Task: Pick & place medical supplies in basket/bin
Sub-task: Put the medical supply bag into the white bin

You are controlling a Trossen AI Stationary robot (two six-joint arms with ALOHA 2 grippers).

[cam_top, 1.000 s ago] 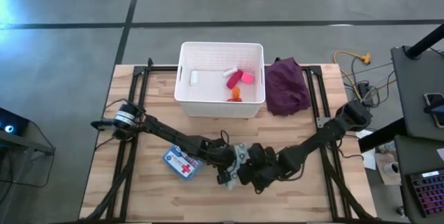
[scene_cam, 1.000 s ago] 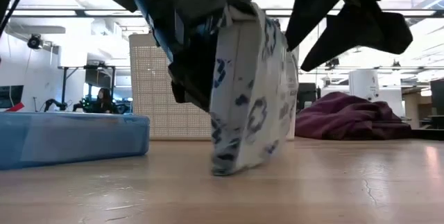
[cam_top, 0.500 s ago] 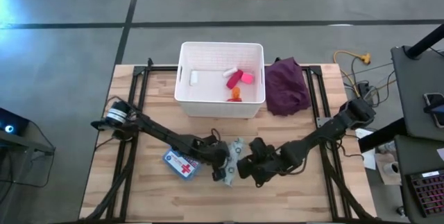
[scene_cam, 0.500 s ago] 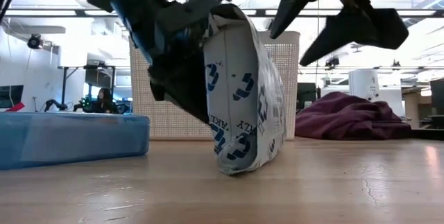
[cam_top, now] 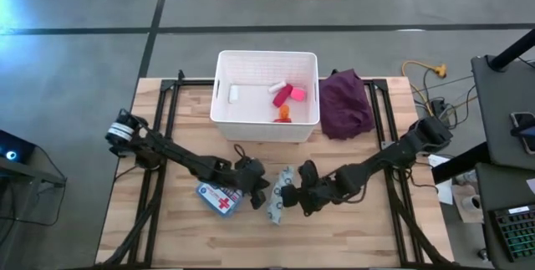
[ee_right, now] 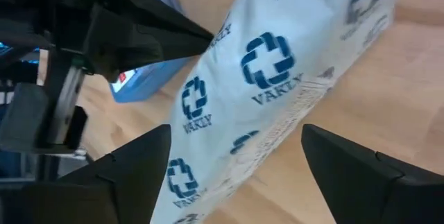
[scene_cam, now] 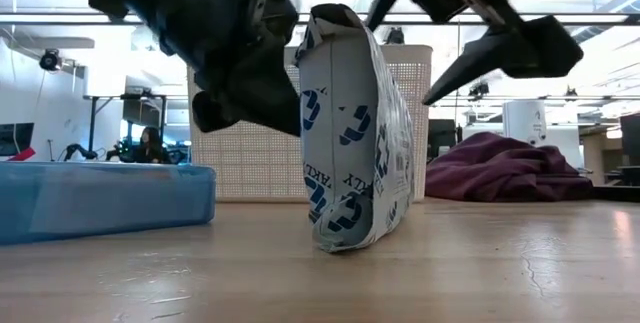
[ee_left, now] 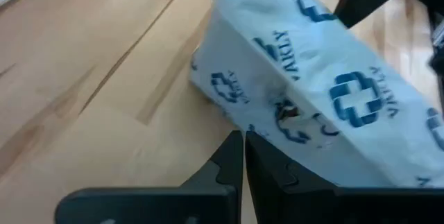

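Observation:
The pale green pouch with blue crosses (cam_top: 276,195) (scene_cam: 350,133) stands upright on its lower edge on the table. My left gripper (ee_left: 243,141) (scene_cam: 250,93) is shut, right at the pouch's left side. My right gripper (ee_right: 236,130) (cam_top: 292,195) is open on the pouch's right, with one finger on either side of it; I cannot tell whether they touch it. The blue packet with the red cross (cam_top: 219,197) (scene_cam: 100,198) lies flat to the left. The white basket (cam_top: 224,94) holds red, pink, orange and white pieces (cam_top: 288,96). My left gripper has its shut fingertips (ee_left: 239,148) against the pouch's upper side face (ee_left: 258,123), slanting down from the table's left. The pouch stands upright with its bottom edge (scene_cam: 345,243) on the table.
The dark purple cloth (cam_top: 347,103) (scene_cam: 510,168) lies right of the basket at the far edge. Black frame rails run along both table sides (cam_top: 159,136). Bare wood lies near the front edge (cam_top: 276,245).
The pouch has tipped from a lean to upright on its lower edge and turned, showing its cross pattern. My left gripper has drawn back toward the table's left and far edge. My right gripper has stayed nearly in place.

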